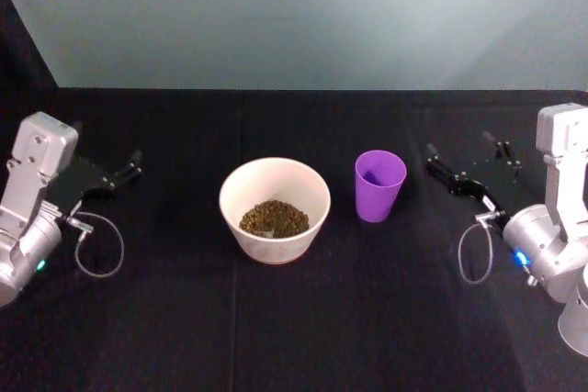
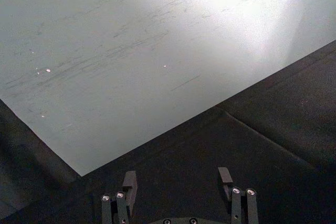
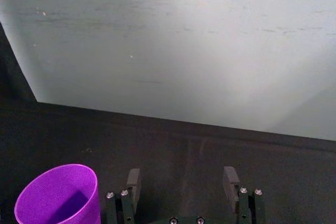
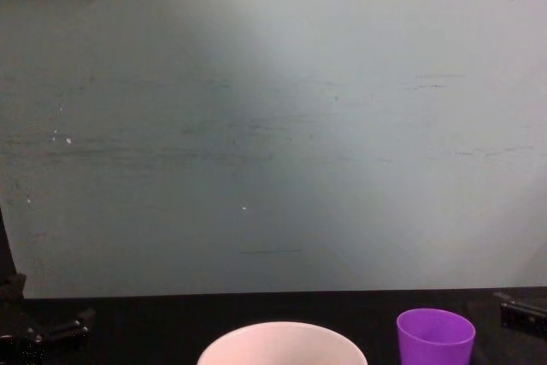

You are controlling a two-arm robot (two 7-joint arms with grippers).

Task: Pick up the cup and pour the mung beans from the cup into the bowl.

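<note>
Resting at the table's left edge, the left gripper (image 1: pixel 129 170) had its fingers spread and held nothing. The bowl (image 1: pixel 275 209) sat at the centre of the black table (image 1: pixel 276 337) with mung beans (image 1: pixel 274 218) in it. Just to its right stood the cup (image 1: pixel 379 185), upright. Farther right, the right gripper (image 1: pixel 464 153) gaped empty, apart from the cup.

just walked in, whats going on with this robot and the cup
Nothing is being handled. The mung beans lie in the white bowl, and the purple cup stands upright just to its right, looking empty. The right gripper sits open beside the cup, and the left gripper is open at the table's left side.
</note>
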